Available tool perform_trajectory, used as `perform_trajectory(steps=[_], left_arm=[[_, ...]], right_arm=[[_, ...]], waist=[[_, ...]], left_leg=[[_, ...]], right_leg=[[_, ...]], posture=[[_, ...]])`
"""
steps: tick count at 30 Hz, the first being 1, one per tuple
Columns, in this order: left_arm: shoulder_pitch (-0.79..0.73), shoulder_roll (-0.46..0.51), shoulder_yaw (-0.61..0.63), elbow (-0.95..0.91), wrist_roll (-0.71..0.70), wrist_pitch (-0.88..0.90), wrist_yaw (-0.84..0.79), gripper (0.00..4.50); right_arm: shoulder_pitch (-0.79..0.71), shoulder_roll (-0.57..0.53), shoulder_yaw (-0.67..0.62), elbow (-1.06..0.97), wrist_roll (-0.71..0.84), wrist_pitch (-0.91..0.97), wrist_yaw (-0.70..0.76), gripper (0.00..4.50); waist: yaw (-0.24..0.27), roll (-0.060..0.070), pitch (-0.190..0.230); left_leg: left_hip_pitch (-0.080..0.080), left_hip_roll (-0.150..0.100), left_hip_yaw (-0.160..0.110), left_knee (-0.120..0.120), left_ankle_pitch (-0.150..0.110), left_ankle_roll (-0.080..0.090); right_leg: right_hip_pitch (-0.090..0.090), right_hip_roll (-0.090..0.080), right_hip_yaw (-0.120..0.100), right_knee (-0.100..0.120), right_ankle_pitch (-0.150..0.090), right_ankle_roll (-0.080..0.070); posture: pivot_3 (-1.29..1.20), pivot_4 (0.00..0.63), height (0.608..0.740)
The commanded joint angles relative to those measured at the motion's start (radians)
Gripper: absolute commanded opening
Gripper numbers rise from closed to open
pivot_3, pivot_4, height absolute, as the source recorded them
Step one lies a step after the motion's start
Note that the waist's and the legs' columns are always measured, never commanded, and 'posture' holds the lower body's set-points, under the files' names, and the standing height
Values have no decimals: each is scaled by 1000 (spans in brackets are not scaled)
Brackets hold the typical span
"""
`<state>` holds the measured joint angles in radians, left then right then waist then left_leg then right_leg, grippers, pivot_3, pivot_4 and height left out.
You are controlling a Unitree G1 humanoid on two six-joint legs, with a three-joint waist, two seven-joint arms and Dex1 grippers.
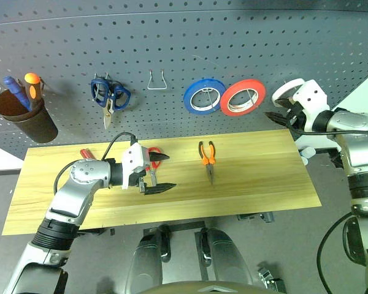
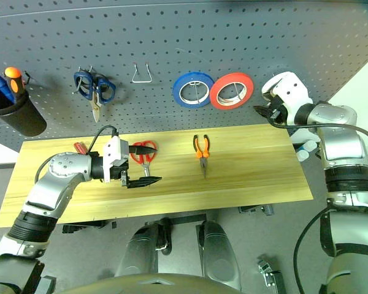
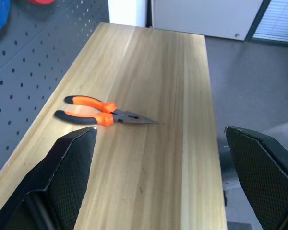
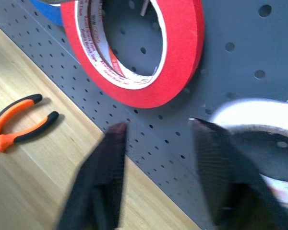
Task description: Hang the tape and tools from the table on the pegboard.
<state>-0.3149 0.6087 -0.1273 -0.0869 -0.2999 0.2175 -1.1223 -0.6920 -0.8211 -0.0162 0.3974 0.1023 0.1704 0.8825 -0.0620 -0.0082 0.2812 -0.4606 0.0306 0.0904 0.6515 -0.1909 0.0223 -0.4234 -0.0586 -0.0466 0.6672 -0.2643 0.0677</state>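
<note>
The white tape (image 1: 286,92) hangs against the pegboard (image 1: 172,37) at the right, beside the red roll (image 1: 242,97). My right gripper (image 1: 275,116) is just below it, open, one finger (image 4: 216,163) in front of the roll's edge. On the table (image 1: 257,177) lie the orange-and-black pliers (image 1: 207,159), the red-handled scissors (image 1: 153,153) and the red screwdriver (image 1: 86,153). My left gripper (image 1: 162,173) hovers open over the table, in front of the scissors and pointing towards the pliers (image 3: 103,115), with nothing between its fingers.
A blue tape roll (image 1: 203,96), a bare wire hook (image 1: 157,81) and blue-handled scissors (image 1: 109,95) hang on the board. A brown cup (image 1: 27,116) with blue and orange handles hangs at the far left. The table's right edge ends under my right arm.
</note>
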Motion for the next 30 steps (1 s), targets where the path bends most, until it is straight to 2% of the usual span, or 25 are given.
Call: perform_trajectory(steps=[1, 2, 7, 11, 15, 20, 21, 23, 30], left_arm=[[17, 8, 41, -52, -39, 11, 13, 4500], [23, 8, 46, -58, -47, 18, 17, 4500], [51, 7, 78, -80, -86, 46, 30, 4500], [82, 28, 107, -85, -106, 55, 27, 4500], [131, 68, 139, -94, -110, 70, 30, 4500], [191, 115, 196, -122, -126, 88, 47, 4500], [204, 122, 210, -129, -129, 91, 54, 4500], [225, 133, 234, -144, -131, 97, 69, 4500], [326, 159, 315, -209, -144, 128, 115, 4500]], right_arm=[[20, -85, -76, -94, 51, 55, 57, 3610], [52, -114, -95, -151, 96, 106, 109, 3912], [176, -198, -151, -346, 245, 337, 230, 3912], [249, -208, -133, -449, 290, 478, 227, 3912], [270, -124, -92, -515, 319, 589, 151, 3912], [256, -22, 34, -496, 252, 623, 61, 3912], [243, 0, 60, -482, 243, 634, 49, 3912], [204, 48, 95, -452, 240, 656, 31, 4491], [41, 232, 193, -269, 185, 750, -78, 4491]], waist=[[4, 0, 0], [10, 1, 0], [17, -1, -5], [14, 0, -10], [6, 0, -13], [-5, 0, -14], [-5, 0, -14], [-5, 0, -14], [-1, 0, -11]], left_leg=[[0, 0, 0, 0, 0, 0], [0, 0, 0, 0, 0, 0], [0, 1, 0, 0, 0, 0], [1, 1, 0, 0, 0, 1], [1, 2, 0, -1, 0, -1], [0, 2, 1, -2, 0, -2], [-1, 2, 1, -3, 0, -2], [-1, 2, 1, -3, 0, -2], [-1, 2, 2, -7, 0, -2]], right_leg=[[0, 0, 0, 0, 0, 0], [0, 0, 0, 0, 1, 0], [-1, 0, 1, 0, 1, -1], [0, -1, 2, -1, 2, -4], [-2, -2, 3, -1, 2, -10], [-4, -4, 3, -2, 3, -12], [-5, -4, 3, -2, 3, -12], [-5, -4, 4, -2, 3, -12], [-7, -4, 5, -4, 3, -13]], posture=[[-86, 184, 740], [-87, 185, 740], [-104, 187, 740], [-116, 191, 740], [-116, 202, 740], [-82, 218, 740], [-77, 221, 740], [-48, 238, 740], [61, 305, 740]])
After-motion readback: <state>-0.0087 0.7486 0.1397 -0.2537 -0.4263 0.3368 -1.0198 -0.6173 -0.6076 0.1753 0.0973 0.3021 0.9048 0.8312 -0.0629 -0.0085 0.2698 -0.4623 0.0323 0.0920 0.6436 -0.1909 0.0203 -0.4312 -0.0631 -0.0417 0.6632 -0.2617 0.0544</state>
